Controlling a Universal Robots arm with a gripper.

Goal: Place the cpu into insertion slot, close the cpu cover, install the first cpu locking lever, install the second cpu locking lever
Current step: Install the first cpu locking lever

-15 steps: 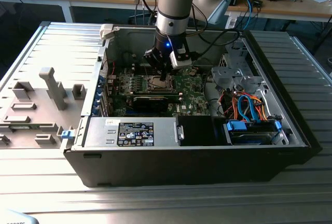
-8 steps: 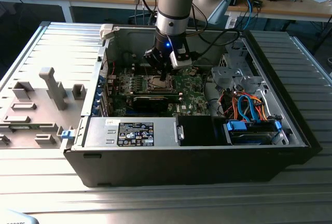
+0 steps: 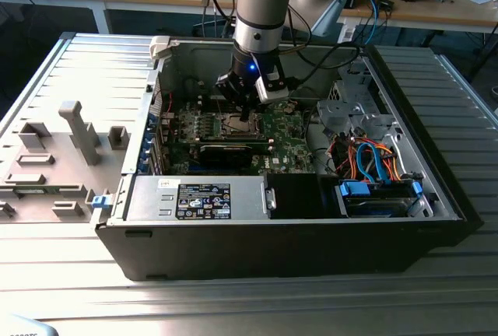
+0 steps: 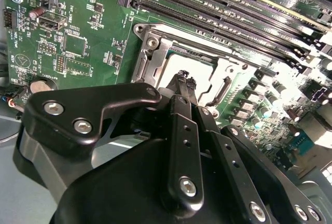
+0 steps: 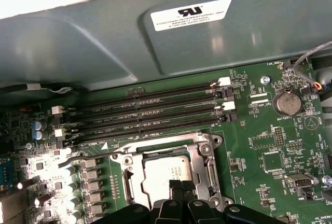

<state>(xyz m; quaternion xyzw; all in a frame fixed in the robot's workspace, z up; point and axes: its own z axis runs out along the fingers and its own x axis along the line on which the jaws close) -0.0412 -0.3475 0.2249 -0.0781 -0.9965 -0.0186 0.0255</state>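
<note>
Silvery cpu [image 5: 163, 175] lies within the cpu cover [image 5: 202, 154], so the claw [image 5: 181, 184] above, tips pressed together, appears set for pushing.

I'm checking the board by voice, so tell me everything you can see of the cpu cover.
The cpu cover is a thin, silvery metal frame with a square opening. It lies flat on the green motherboard, beside the dark memory slots. The pale cpu shows through the opening. The shut pincer hangs over that opening, its tips by the frame's edge; whether they touch it cannot be told.
</note>
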